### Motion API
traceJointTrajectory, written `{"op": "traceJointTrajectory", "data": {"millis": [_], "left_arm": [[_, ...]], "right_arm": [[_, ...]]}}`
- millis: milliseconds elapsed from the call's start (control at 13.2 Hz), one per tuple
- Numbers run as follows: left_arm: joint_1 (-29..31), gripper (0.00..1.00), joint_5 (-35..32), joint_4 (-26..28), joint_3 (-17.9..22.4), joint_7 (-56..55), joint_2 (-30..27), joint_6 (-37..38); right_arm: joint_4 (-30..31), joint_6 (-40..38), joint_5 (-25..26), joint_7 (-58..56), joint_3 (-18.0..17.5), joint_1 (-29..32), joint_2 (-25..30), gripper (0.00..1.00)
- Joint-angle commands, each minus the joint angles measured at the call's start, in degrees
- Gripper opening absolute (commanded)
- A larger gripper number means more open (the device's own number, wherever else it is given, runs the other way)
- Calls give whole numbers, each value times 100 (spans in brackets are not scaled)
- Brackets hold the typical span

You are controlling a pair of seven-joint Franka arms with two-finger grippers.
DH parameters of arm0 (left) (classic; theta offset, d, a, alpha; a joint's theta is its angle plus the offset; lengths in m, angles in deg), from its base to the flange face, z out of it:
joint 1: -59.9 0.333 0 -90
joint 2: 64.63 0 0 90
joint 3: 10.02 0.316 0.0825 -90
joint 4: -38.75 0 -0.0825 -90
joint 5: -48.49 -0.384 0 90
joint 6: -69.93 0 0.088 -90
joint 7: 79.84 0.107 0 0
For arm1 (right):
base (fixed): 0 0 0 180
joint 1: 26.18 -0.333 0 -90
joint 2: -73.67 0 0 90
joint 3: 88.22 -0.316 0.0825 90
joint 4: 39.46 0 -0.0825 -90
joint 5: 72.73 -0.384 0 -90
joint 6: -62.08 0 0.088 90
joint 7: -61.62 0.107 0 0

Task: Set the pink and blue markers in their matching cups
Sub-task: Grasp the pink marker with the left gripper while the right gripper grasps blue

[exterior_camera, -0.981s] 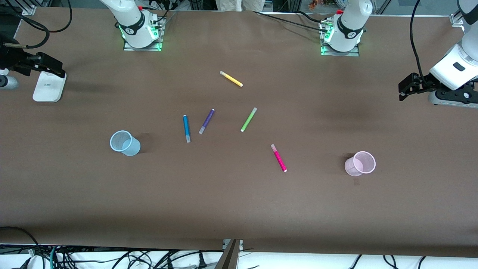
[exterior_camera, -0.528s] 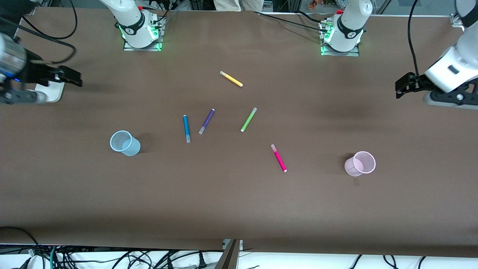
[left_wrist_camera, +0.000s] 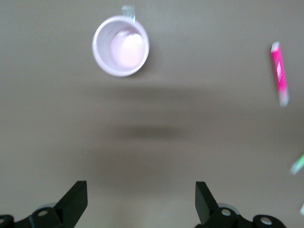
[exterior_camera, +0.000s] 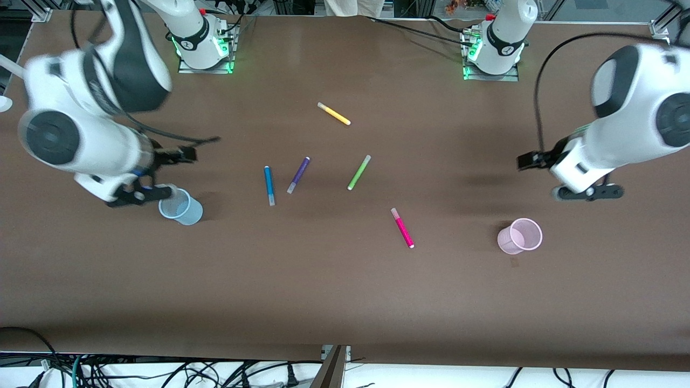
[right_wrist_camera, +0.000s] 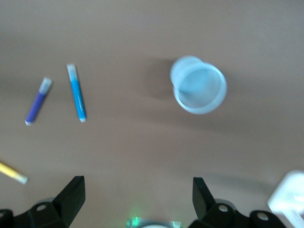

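The blue marker (exterior_camera: pixel 269 185) lies mid-table and shows in the right wrist view (right_wrist_camera: pixel 76 92). The pink marker (exterior_camera: pixel 402 228) lies nearer the front camera and shows in the left wrist view (left_wrist_camera: pixel 279 72). The light blue cup (exterior_camera: pixel 180 206) (right_wrist_camera: pixel 199 85) stands toward the right arm's end. The pale pink cup (exterior_camera: pixel 520 235) (left_wrist_camera: pixel 121 46) stands toward the left arm's end. My right gripper (exterior_camera: pixel 135 195) (right_wrist_camera: pixel 137 199) is open and empty over the table beside the blue cup. My left gripper (exterior_camera: pixel 587 192) (left_wrist_camera: pixel 141 204) is open and empty over the table beside the pink cup.
A purple marker (exterior_camera: pixel 298 174) lies beside the blue one. A lime-green marker (exterior_camera: pixel 359 172) lies mid-table. A yellow marker (exterior_camera: pixel 333 113) lies nearer the arm bases. A white stand (right_wrist_camera: pixel 289 192) shows at the right arm's end. Cables hang along the table's front edge.
Both arms have swung in from the table's ends toward the cups, the right toward the blue cup, the left toward the pink cup. Markers and cups have not moved.
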Motion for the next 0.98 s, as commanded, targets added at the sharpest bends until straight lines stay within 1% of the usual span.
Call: {"op": "traceJointTrajectory", "data": {"millis": [0,226,302,377,528,679,755,906], "left_arm": [[-682,100,78,-343,13,-1347,765,-779],[-1314,100,26,-801,22,-2446,1758,-1606],[-1595,100,17,-828,31,-2841,2058,-1992],[-1746,100,8,-828,39,-3141,2261,-2239],[-1949,100,0,-819,39,-3460,2578,-2443],[-2046,100,0,-810,31,-3478,2798,-2881],[-2072,100,0,-810,31,-3470,2842,-2936],[-2090,96,0,-819,22,-3469,3035,-3207]], "right_arm": [[-9,623,-198,32,22,-199,-501,100],[184,1370,-216,461,22,-533,-1011,100],[306,1669,-216,498,22,-604,-1143,100],[430,2020,-216,498,22,-665,-1257,100],[684,2618,-225,507,13,-745,-1425,100],[930,3102,-409,577,22,-841,-1513,100],[1054,3330,-418,708,22,-920,-1539,100],[1239,3604,-418,832,22,-1035,-1575,100]]}}
